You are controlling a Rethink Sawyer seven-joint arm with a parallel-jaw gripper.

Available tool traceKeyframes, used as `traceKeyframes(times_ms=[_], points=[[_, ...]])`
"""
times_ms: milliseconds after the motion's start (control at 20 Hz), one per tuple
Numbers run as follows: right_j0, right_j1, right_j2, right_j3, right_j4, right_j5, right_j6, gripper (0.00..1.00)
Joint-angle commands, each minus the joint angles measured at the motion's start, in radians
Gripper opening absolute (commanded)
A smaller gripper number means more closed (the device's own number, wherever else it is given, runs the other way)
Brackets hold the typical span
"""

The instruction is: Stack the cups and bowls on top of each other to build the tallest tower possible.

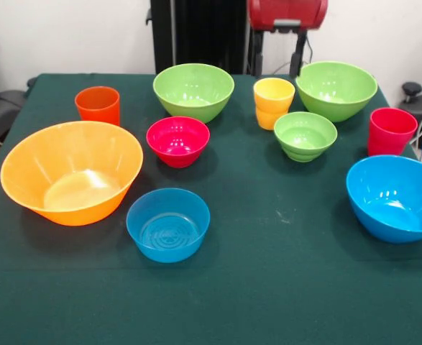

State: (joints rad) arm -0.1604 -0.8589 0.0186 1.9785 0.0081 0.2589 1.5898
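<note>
All cups and bowls stand apart, upright, on the dark green table (268, 273). A very wide orange bowl (72, 172) sits at the left. An orange cup (98, 105) is behind it. Two big green bowls (193, 90) (336, 89) stand at the back. A yellow ribbed cup (273, 103) stands between them. A small red bowl (177, 141), a small green bowl (305, 135) and a small blue bowl (168, 224) are in the middle. A red cup (392, 131) and a big blue bowl (396, 198) are at the right. No tower shows. The gripper is in view at the top edge.
The red gripper body shows at the top edge, and the black pedestal behind the table. A black chair part (412, 90) stands off the right back corner. The table's near half holds nothing in front of the small blue bowl.
</note>
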Motion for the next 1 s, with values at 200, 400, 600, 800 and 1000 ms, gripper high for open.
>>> traceKeyframes(times_ms=[200, 400, 600, 800, 1000], points=[[0.058, 0.064, -0.005, -0.078, -0.003, 0.032, 0.157, 1.00], [0.041, 0.055, 0.004, -0.055, 0.006, 0.028, 0.159, 1.00], [0.030, 0.105, 0.004, -0.050, -0.014, 0.004, 0.144, 1.00], [0.031, 0.154, -0.005, -0.037, -0.021, -0.033, 0.154, 1.00], [0.017, 0.195, -0.001, -0.009, -0.029, -0.090, 0.165, 1.00]])
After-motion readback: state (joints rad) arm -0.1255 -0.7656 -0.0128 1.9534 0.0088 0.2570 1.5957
